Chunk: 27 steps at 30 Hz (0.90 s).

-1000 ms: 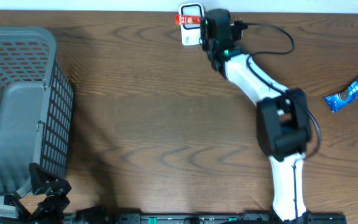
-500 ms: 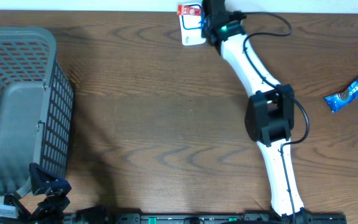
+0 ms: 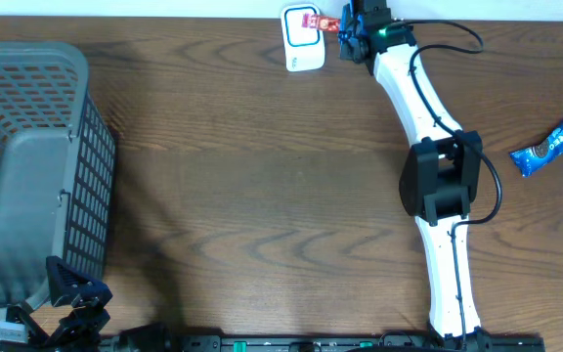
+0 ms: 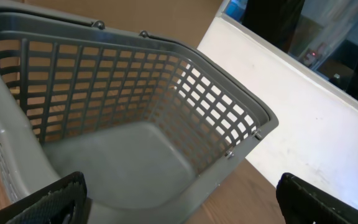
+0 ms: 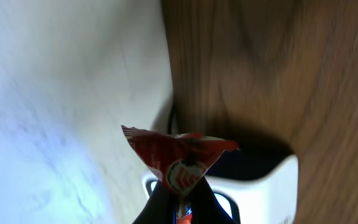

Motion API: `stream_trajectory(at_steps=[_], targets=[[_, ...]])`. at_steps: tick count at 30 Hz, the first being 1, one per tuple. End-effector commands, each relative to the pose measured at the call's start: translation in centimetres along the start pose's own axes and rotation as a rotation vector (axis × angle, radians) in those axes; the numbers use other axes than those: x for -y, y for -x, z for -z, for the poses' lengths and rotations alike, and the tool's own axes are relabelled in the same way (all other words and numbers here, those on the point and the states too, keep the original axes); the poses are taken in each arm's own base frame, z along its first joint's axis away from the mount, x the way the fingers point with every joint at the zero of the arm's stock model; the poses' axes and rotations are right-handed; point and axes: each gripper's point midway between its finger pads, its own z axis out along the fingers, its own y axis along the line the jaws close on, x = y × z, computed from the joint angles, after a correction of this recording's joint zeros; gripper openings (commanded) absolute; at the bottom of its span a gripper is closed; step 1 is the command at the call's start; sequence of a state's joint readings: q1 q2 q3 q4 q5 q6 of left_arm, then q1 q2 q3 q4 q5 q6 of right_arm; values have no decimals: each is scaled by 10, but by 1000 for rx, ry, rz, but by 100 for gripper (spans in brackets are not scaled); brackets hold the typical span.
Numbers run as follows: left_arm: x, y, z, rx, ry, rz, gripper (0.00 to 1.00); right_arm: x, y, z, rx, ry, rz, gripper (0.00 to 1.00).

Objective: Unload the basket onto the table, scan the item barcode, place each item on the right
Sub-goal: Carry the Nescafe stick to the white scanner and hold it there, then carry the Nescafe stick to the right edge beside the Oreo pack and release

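Right tool (image 3: 344, 24) — pinched tight on a small red packet (image 3: 326, 22), which it holds at the far edge of the counter (image 3: 262, 196), just beside the white scanner (image 3: 304, 41). Left tool (image 4: 179, 202) — jaws spread wide, gripping nothing, at the near left corner by the grey basket (image 3: 27, 49). A blue biscuit packet (image 3: 552, 145) lies well apart, at the right edge.
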<state>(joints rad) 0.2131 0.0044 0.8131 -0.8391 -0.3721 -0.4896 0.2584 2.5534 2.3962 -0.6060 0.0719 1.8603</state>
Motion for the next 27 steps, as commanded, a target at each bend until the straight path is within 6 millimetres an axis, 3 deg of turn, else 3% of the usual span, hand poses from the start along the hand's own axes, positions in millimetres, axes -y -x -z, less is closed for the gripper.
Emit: stream_trajectory(at_steps=[1, 5, 9, 11, 15, 20, 24, 27], targets=[[0, 1, 1, 5, 1, -16, 98, 6, -17, 3, -80, -37, -19, 2], [0, 1, 1, 5, 1, -16, 98, 15, -13, 3, -61, -68, 34, 2], [0, 1, 1, 5, 1, -16, 98, 0, 3, 14, 25, -33, 263, 1], [0, 1, 1, 5, 1, -16, 98, -6, 17, 31, 88, -47, 348, 1], [0, 1, 1, 5, 1, -16, 98, -13, 53, 85, 204, -136, 454, 1], [0, 1, 1, 5, 1, -16, 98, 1, 142, 176, 414, -391, 602, 1], [0, 1, 1, 5, 1, -16, 98, 36, 217, 246, 528, -684, 634, 1], [0, 1, 1, 5, 1, -16, 98, 57, 263, 280, 573, -877, 666, 1]])
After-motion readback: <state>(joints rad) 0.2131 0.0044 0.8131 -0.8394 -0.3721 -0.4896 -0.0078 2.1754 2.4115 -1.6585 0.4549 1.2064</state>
